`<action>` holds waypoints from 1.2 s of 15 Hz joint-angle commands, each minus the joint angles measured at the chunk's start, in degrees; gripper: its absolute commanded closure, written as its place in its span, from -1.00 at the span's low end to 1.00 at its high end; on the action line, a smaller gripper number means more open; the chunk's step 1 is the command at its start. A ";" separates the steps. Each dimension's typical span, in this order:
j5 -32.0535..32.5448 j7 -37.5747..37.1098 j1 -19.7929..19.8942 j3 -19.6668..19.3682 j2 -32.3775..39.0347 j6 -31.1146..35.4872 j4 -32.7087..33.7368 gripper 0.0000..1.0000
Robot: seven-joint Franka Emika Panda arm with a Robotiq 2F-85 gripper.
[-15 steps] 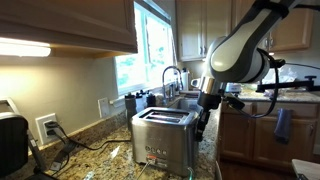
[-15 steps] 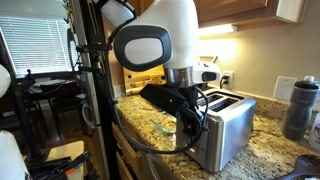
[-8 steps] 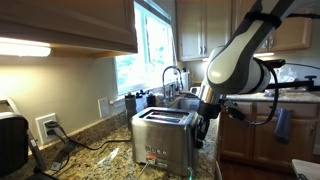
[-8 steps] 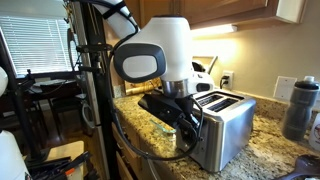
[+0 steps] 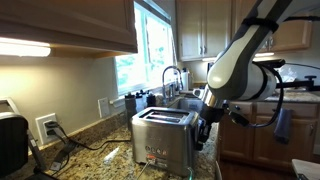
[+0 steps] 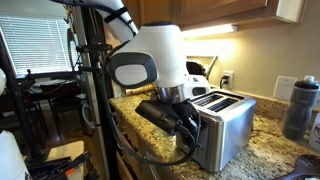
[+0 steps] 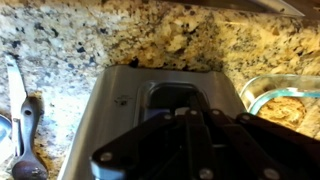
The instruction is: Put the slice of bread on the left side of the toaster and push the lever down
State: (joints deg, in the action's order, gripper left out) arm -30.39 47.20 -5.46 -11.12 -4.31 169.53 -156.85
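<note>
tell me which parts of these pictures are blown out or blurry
In an exterior view the window is washed out bright and the cabinet light glares; in the wrist view the shut gripper is a dark blur up close, the toaster soft, the granite counter sharper.

**The arm as my cameras show it**

The arm (image 6: pixel 160 45) I drive is glossy white and built of fat, rounded links. One joint carries a dark grey oval cap (image 6: pixel 133 69). Black cables (image 6: pixel 135 150) hang off it in loose loops. The gripper (image 7: pixel 190 115) is matte black, and its linkage bars are studded with round pivot pins (image 7: pixel 101 157).
</note>
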 commanded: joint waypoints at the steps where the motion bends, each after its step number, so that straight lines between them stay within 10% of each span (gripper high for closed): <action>1: -4.28 4.01 -1.42 -0.08 2.44 3.55 -2.58 0.94; 18: 28.11 -22.76 9.35 1.28 -18.28 -25.69 2.06 0.95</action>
State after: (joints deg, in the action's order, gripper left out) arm -5.38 28.58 2.88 -10.81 -15.68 151.87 -155.46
